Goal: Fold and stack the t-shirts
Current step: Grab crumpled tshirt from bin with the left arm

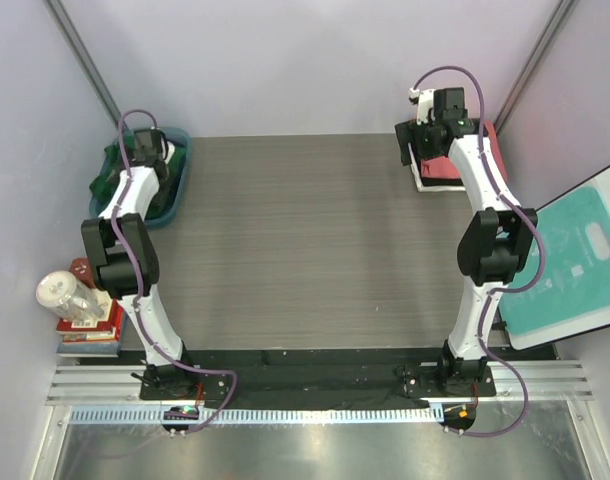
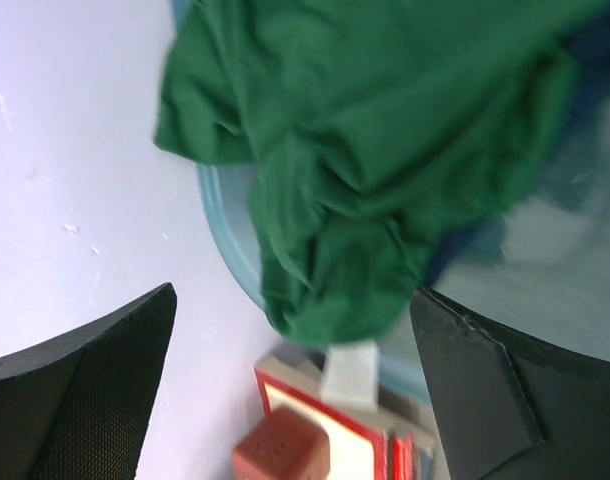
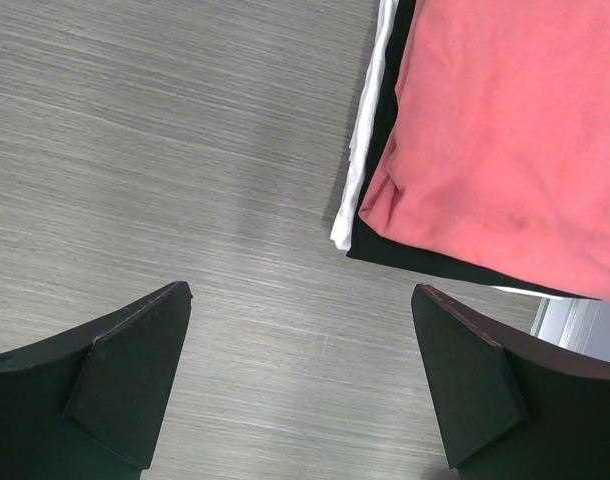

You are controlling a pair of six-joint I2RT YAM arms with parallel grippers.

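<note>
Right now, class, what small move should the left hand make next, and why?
Probably lower the open left hand onto the crumpled green t-shirt and close: it spills over the tub rim, ungrasped, and needs lifting out before folding.

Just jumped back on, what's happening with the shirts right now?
The left hand hangs open over the crumpled dark green t-shirt, which spills over the rim of the teal tub at the far left. Nothing is gripped yet. The right hand is open and empty beside the folded stack at the far right: the coral-red t-shirt on top, the black one under it, the white one at the bottom.
</note>
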